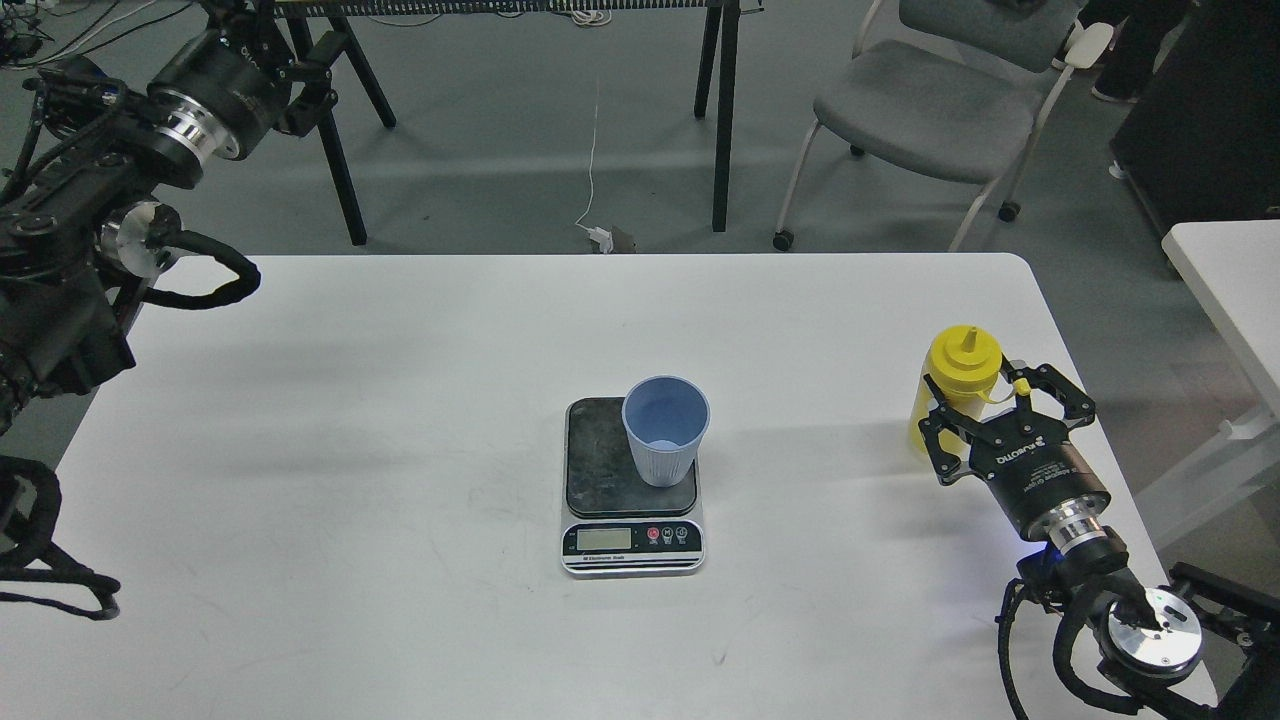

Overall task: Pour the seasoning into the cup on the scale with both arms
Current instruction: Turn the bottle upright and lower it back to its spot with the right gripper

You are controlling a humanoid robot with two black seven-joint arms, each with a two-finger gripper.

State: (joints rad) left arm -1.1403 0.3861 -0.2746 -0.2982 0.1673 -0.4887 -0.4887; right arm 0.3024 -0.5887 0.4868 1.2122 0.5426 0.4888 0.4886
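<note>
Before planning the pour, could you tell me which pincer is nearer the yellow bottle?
Right. The right pincer is closed around the yellow bottle; the left pincer is raised far off at the table's far-left corner.

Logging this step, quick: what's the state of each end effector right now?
Left end effector: raised beyond the table's far left corner, holding nothing; open.
Right end effector: closed around the seasoning bottle.
</note>
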